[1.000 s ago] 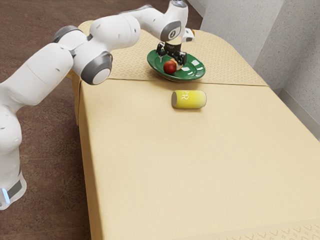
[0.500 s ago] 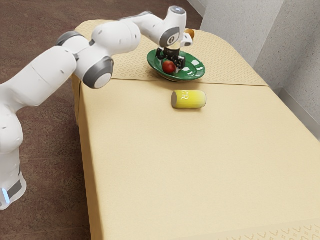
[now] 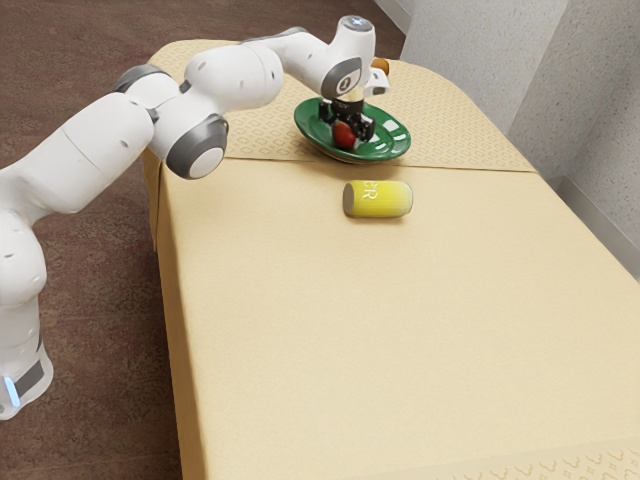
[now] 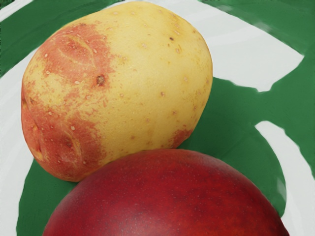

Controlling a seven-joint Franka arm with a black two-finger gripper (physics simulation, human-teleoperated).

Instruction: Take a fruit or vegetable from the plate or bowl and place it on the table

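The gripper is low over the green plate, its black fingers standing apart on either side of a red fruit. Contact of both fingers with the fruit cannot be made out. In the wrist view the red fruit lies large at the lower edge, close under the hand. Against it rests a yellow potato with reddish patches, on the green-and-white plate.
A yellow can lies on its side on the cloth-covered table, just in front of the plate. Something orange is partly visible behind the hand. Pale walls stand along the exterior view's right.
My hand has come down toward the plate, and the fingers now stand around the red fruit. That fruit has shifted slightly toward the exterior view's right. The can has stayed put.
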